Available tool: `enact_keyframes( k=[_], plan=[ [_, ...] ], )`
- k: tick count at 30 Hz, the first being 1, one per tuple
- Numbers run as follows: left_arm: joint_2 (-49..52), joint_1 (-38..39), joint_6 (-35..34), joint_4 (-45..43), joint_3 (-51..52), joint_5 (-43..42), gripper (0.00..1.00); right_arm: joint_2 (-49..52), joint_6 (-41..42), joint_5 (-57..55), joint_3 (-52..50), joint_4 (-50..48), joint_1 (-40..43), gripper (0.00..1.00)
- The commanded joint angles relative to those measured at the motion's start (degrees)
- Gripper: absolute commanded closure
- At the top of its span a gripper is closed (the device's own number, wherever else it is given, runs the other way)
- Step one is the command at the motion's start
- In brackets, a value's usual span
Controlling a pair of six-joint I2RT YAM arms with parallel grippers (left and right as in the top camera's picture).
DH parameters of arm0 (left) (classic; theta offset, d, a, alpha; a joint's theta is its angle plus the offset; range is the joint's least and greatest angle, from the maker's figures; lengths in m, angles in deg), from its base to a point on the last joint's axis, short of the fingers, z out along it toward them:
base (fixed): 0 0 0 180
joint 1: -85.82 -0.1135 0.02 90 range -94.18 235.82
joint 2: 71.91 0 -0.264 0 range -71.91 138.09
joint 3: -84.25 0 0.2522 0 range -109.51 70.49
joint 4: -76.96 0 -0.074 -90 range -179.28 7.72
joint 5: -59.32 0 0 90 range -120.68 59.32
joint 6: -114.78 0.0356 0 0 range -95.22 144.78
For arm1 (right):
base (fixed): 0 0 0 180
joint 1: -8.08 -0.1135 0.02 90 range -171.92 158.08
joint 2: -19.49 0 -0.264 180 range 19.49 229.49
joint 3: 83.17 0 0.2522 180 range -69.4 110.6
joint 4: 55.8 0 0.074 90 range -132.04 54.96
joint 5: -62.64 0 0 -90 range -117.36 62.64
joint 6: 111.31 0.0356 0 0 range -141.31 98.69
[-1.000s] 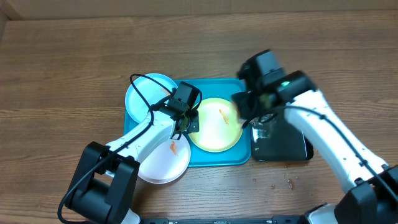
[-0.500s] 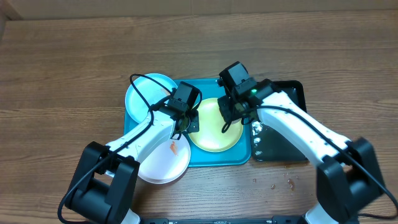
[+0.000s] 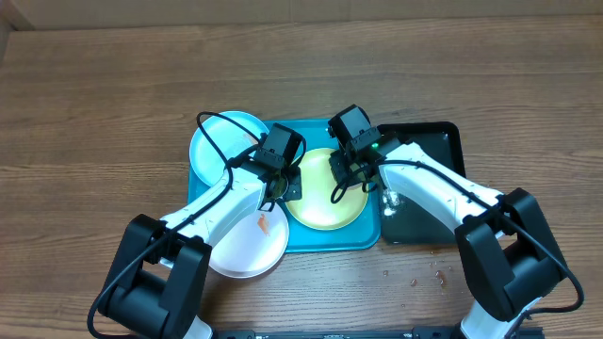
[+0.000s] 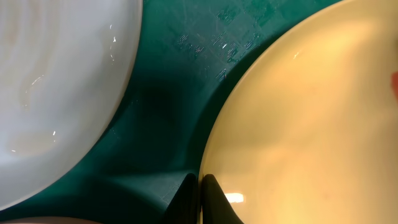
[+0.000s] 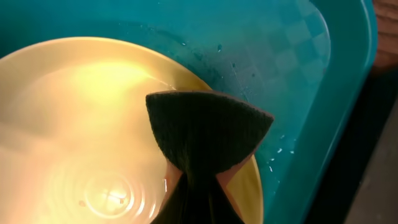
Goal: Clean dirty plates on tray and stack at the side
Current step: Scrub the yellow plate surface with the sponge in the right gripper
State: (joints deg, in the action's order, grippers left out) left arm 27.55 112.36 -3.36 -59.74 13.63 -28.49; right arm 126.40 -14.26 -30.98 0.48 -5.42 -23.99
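Wiping step in hand. The yellow-green round plastic plate (image 3: 325,193) lies mid-frame in the turquoise rectangular plastic tray (image 3: 325,243). The left arm's fingers (image 4: 208,194) are pinched on its left rim, steadying it. The right arm's fingers (image 5: 198,202) clamp a dark wedge scrub sponge (image 5: 208,127), angled down over the plate's upper-right edge; contact unclear. Next, probably: press down and sweep across the plate.

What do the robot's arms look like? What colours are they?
Both arms are smooth white tubes joined by chunky black joints, on black bases. The left arm has thin black cables looping near its wrist. The right arm shows a tiny green light beside its boxy black wrist camera. The left fingers are thin, dark and pointed.
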Motion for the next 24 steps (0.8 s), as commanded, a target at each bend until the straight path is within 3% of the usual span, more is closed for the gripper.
enact_keyframes(
  k=[1,12,24],
  plan=[
    [0.63,0.09,0.87,0.24,0.61,0.76,0.96,0.07,0.24,-1.05,-2.4,-2.16,-0.04,0.96],
    [0.63,0.11,0.87,0.48,0.61,0.74,0.96,0.07,0.42,0.83,-11.78,-14.27,-0.04,0.96],
    [0.63,0.11,0.9,0.48,0.61,0.74,0.96,0.07,0.22,22.91,-12.17,-14.08,-0.07,0.96]
  ],
)
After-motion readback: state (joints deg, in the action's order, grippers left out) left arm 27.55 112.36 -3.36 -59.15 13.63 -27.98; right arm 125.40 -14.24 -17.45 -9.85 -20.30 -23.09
